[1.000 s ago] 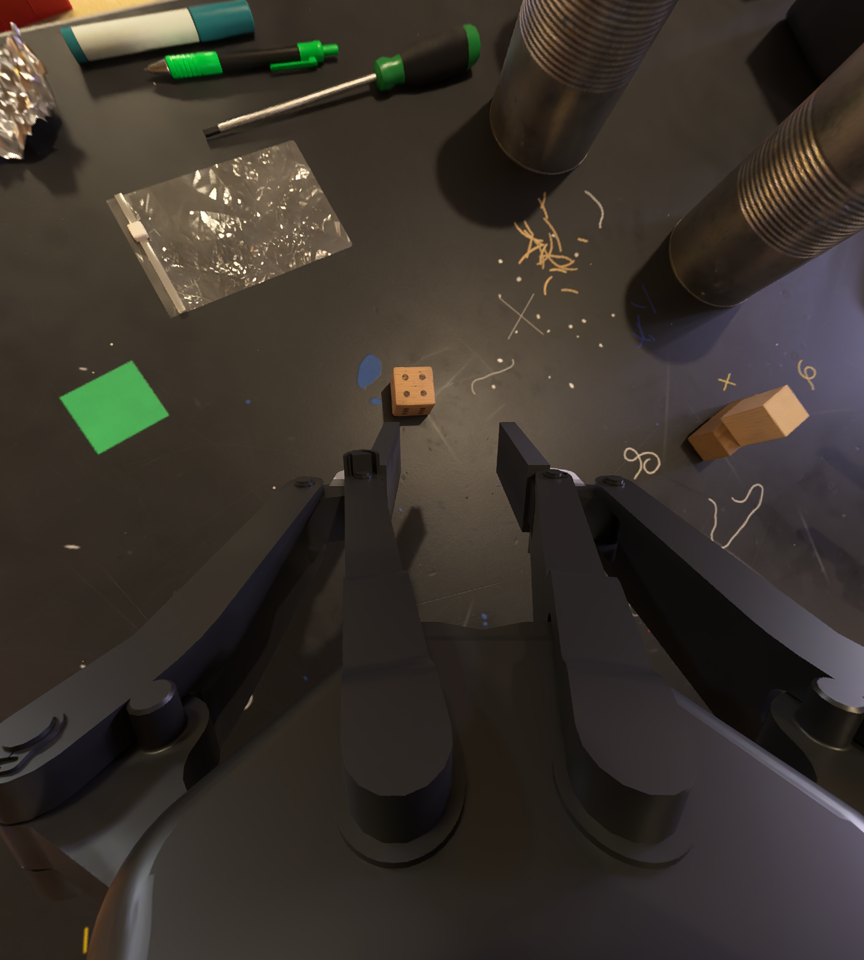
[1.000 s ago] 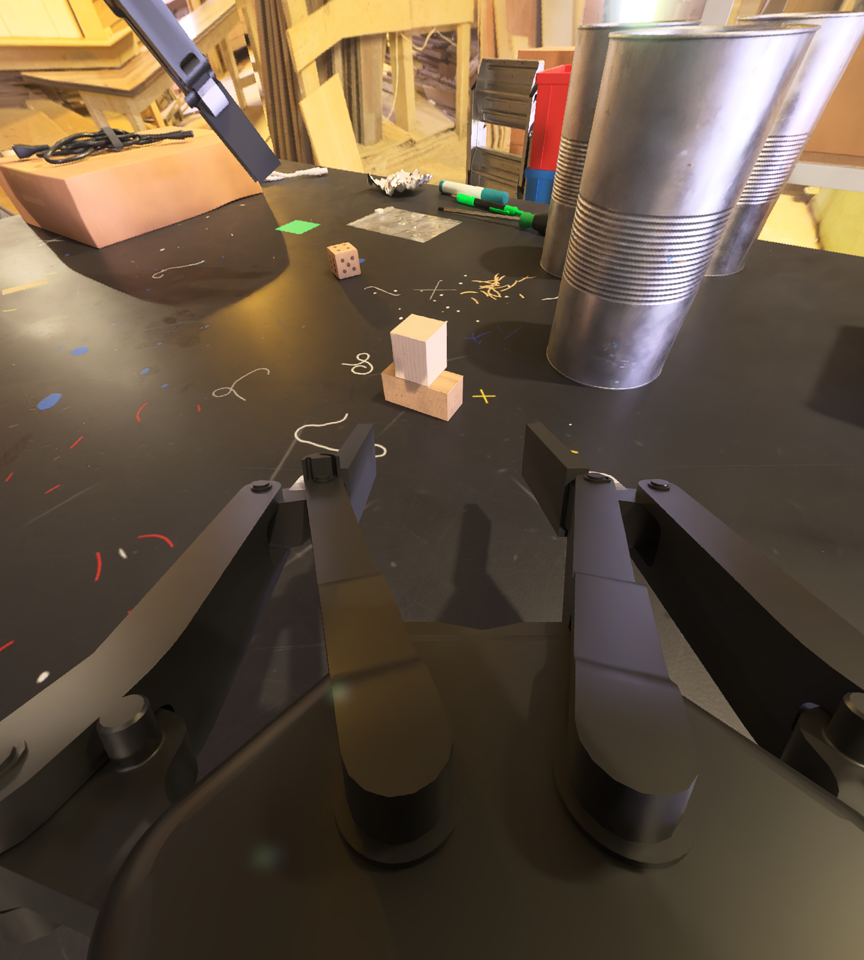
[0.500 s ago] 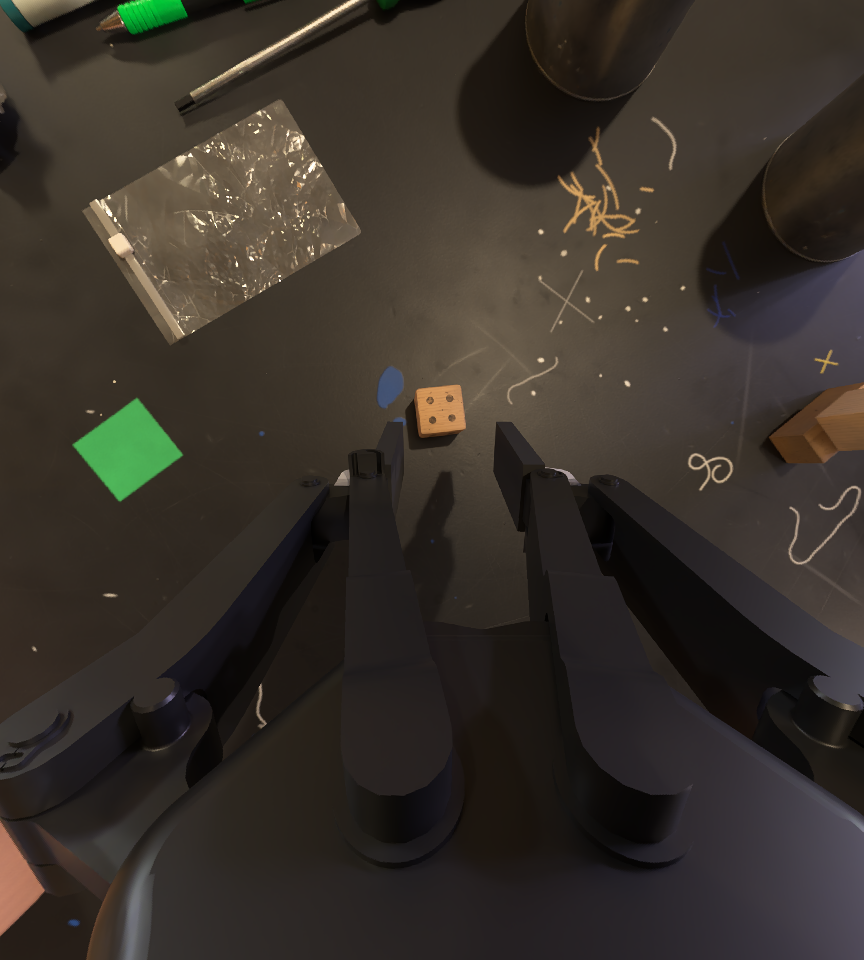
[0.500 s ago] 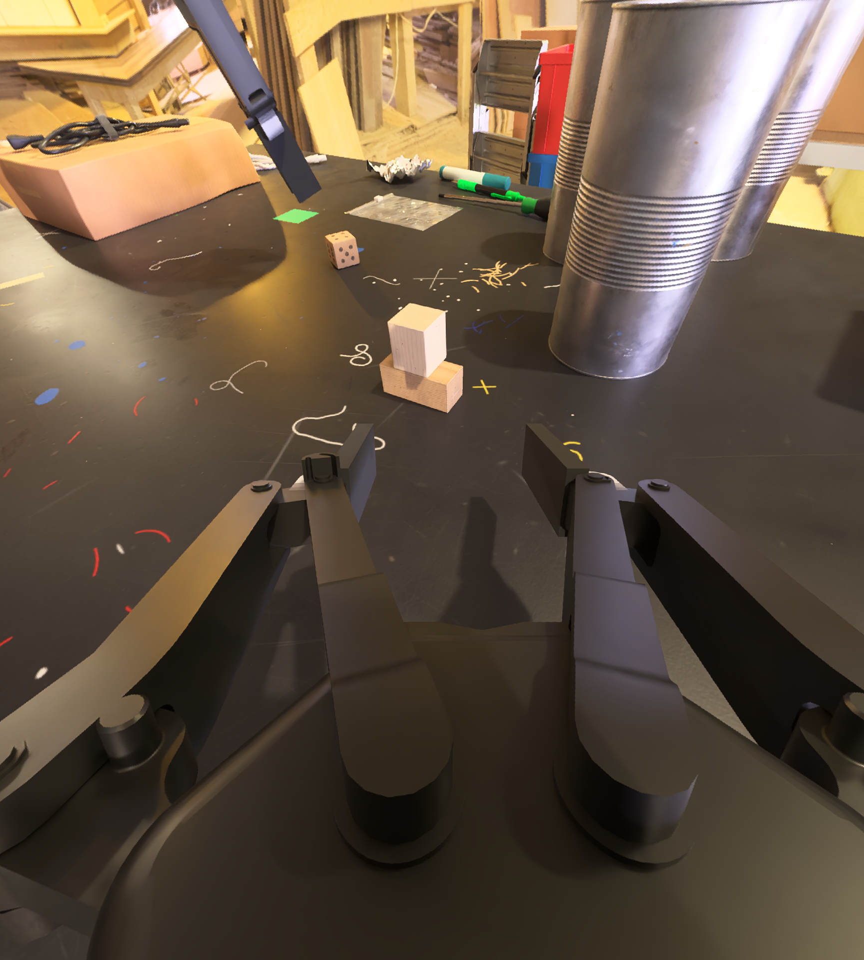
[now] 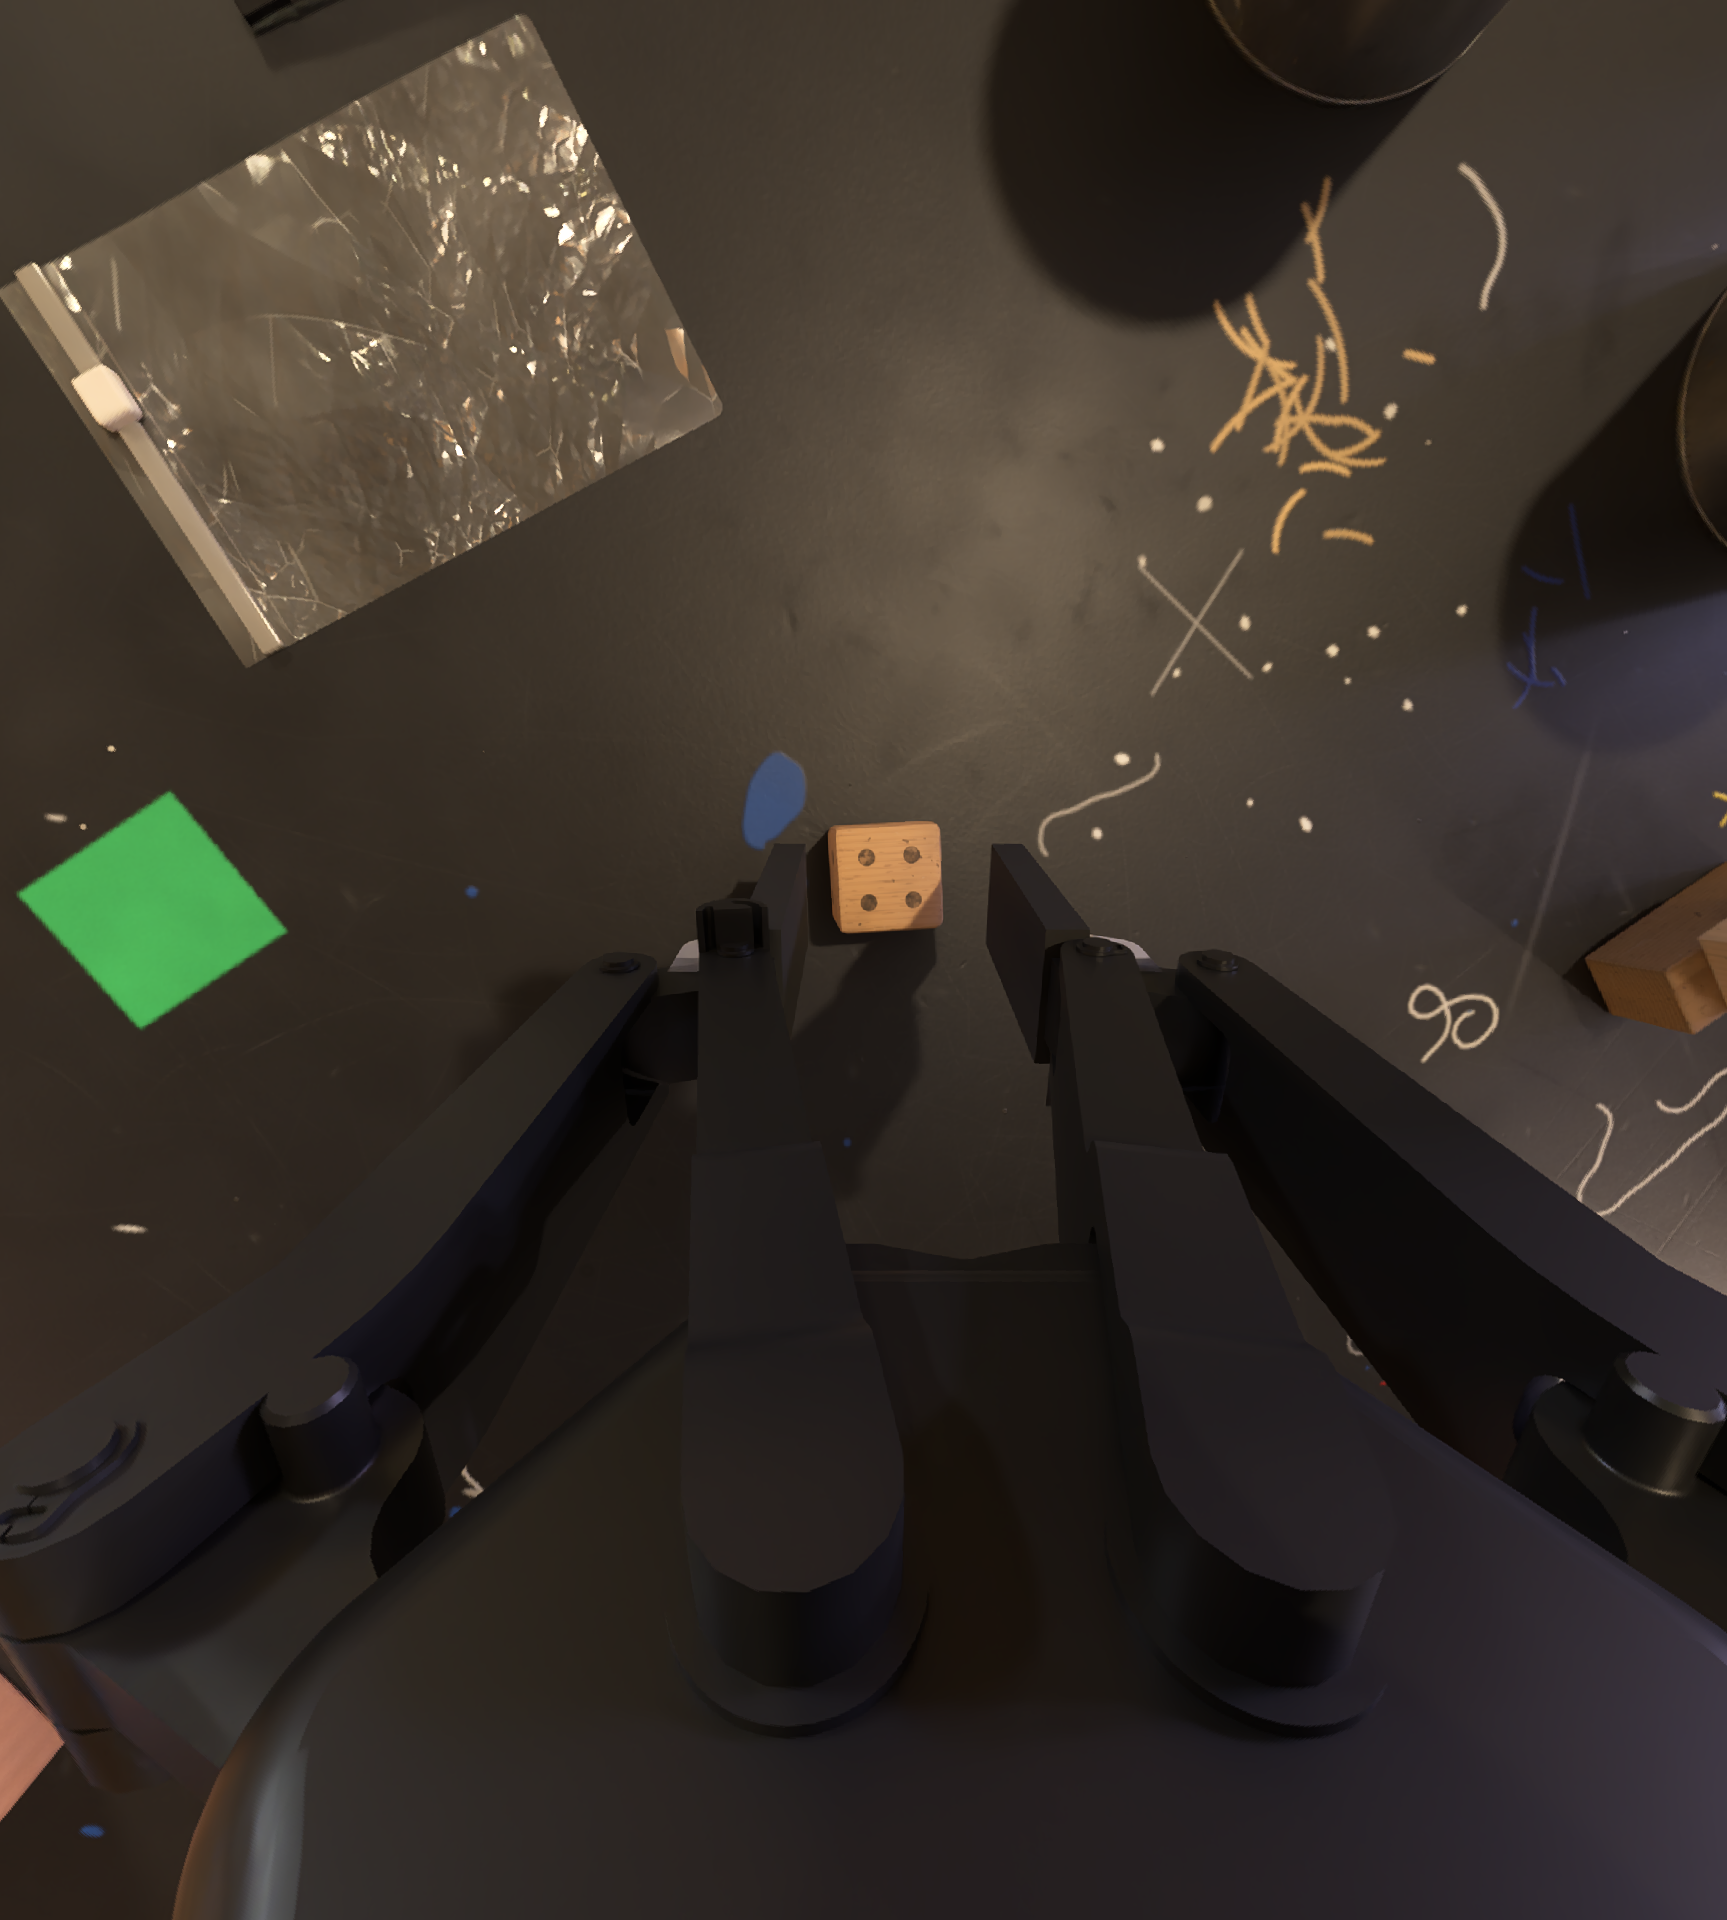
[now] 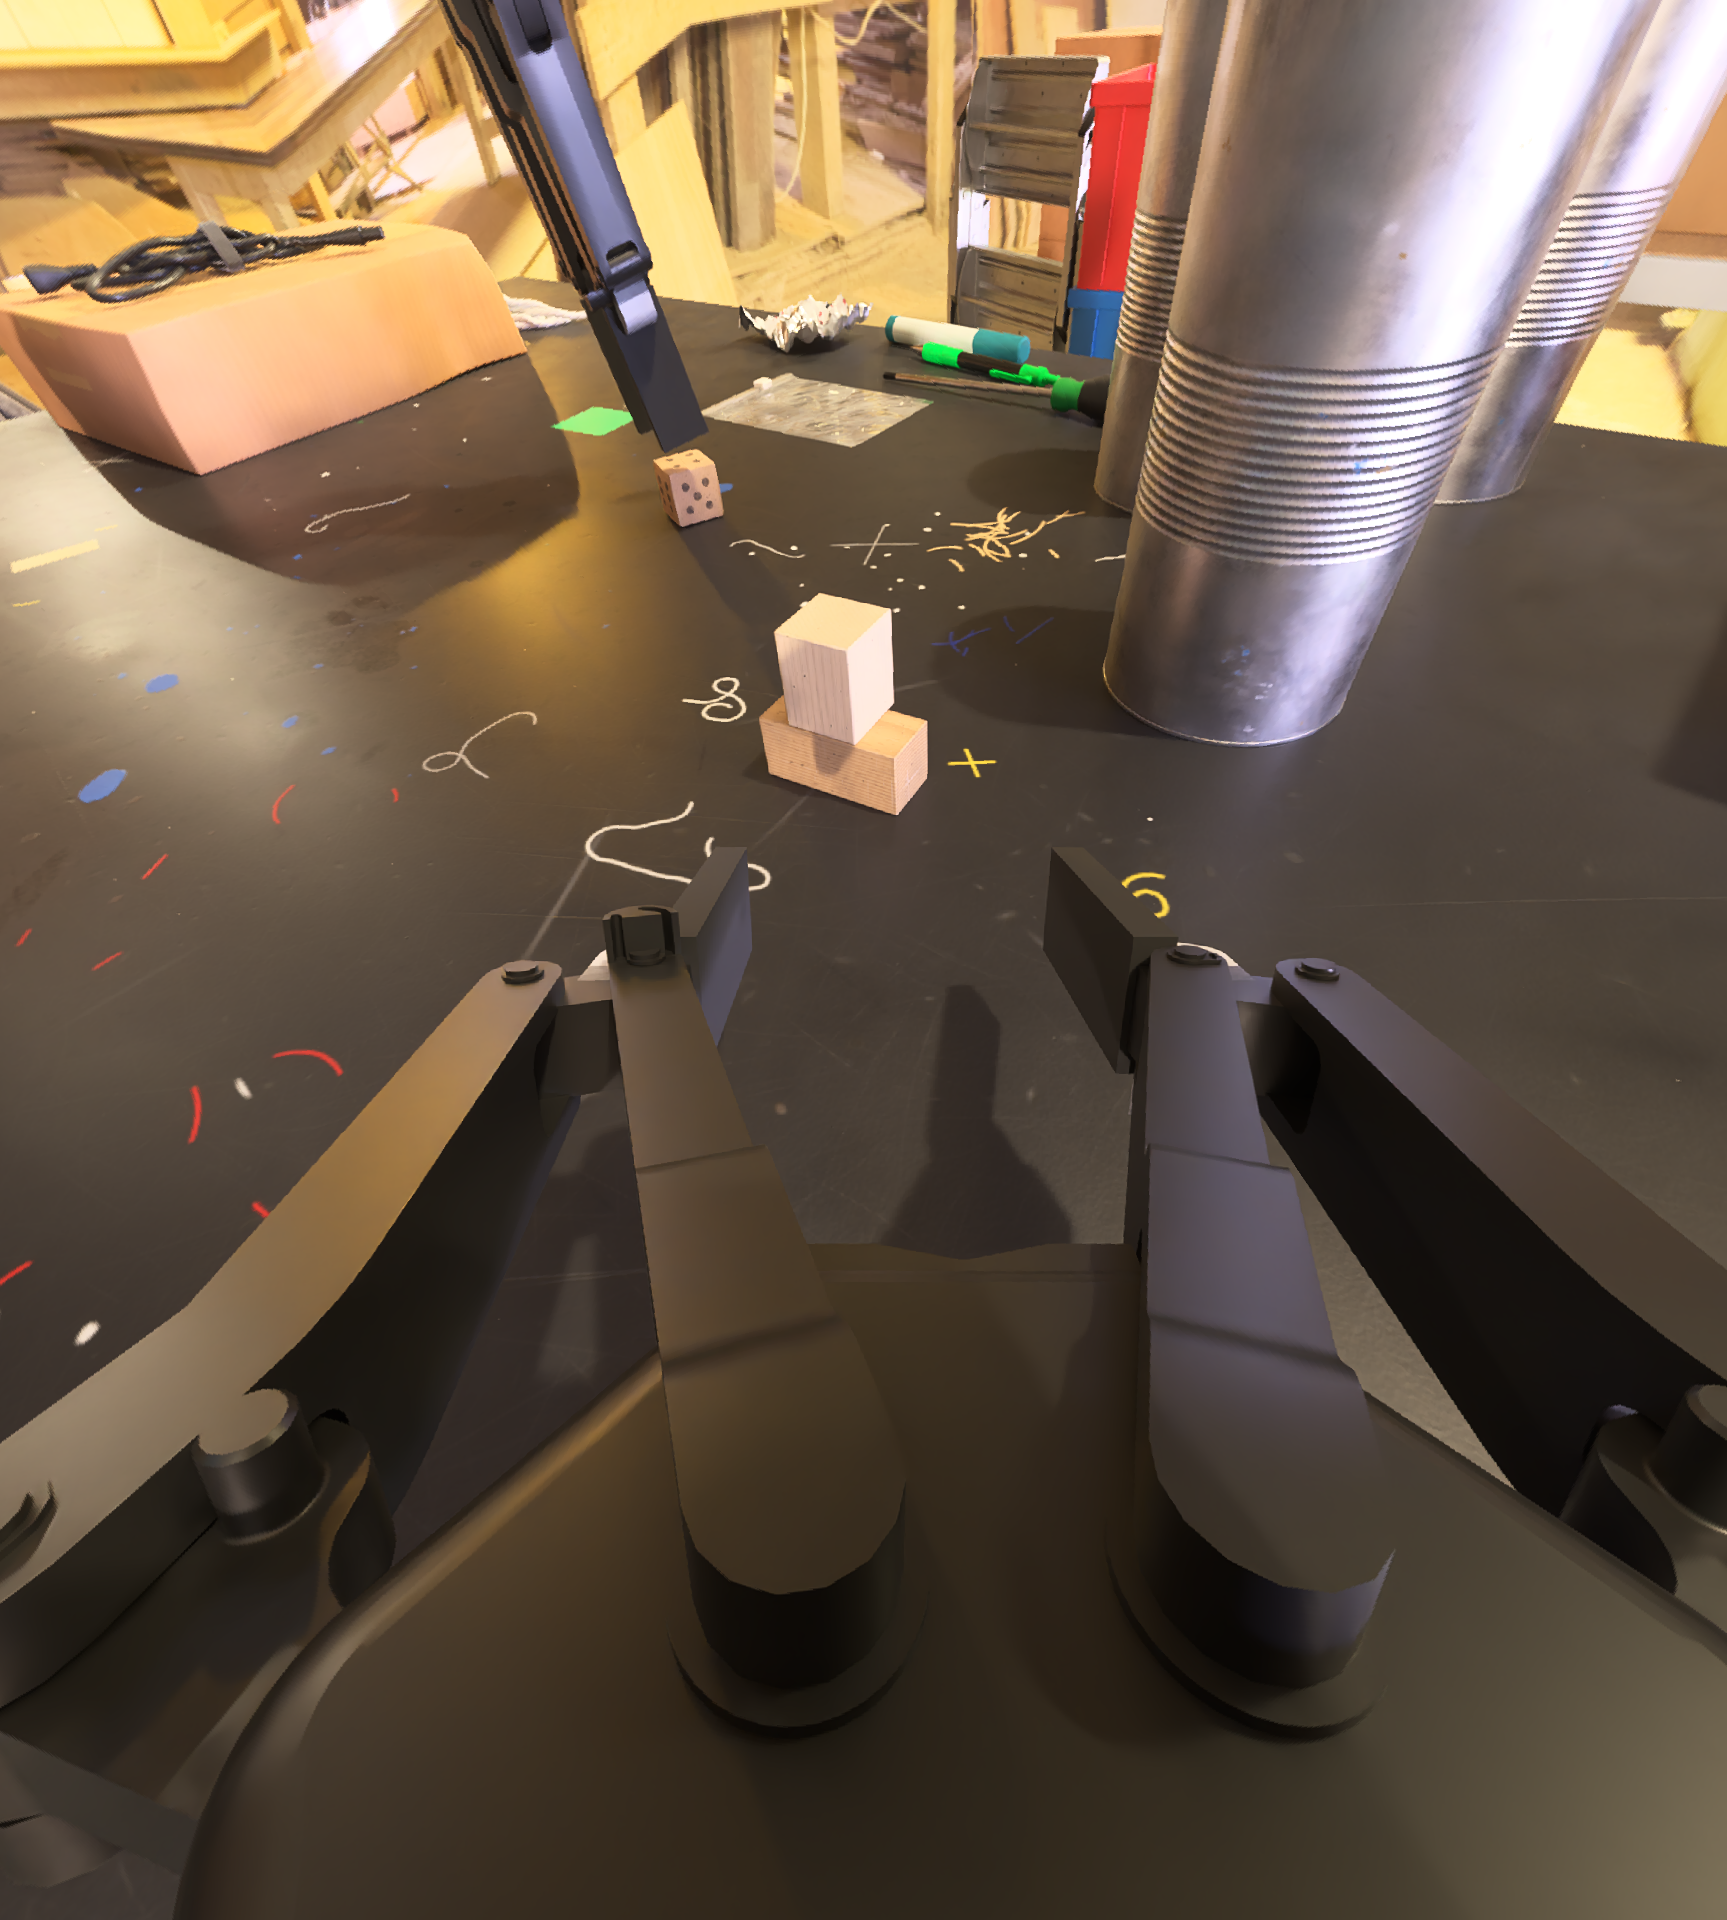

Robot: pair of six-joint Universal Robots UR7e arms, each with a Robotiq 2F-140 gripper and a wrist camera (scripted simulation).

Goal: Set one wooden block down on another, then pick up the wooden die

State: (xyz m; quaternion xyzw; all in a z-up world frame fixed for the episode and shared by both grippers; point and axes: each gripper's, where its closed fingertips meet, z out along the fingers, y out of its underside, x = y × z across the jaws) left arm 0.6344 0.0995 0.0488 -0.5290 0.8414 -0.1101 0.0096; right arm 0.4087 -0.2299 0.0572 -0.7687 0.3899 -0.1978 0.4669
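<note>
The wooden die point(image 5: 885, 876) lies on the dark table with four pips up. My left gripper point(image 5: 895, 894) is open and hangs over it, with the die between the fingertips and closer to the left one; no contact shows. In the right wrist view the die point(image 6: 690, 487) sits just under the left gripper's finger point(image 6: 661, 395). A pale wooden cube point(image 6: 835, 665) rests on a flat wooden block point(image 6: 846, 761); the stack also shows at the right edge of the left wrist view point(image 5: 1711, 951). My right gripper point(image 6: 895, 914) is open and empty, short of the stack.
Tall metal cans point(image 6: 1295, 416) stand right of the stack. A clear zip bag point(image 5: 360, 332) and a green square point(image 5: 150, 907) lie left of the die. A pink box point(image 6: 246, 332), crumpled foil point(image 6: 805, 320), a marker and a screwdriver point(image 6: 1004, 376) are at the back.
My left gripper has come down and forward over the die, which now sits between its fingertips. My right gripper has barely moved by the stacked blocks.
</note>
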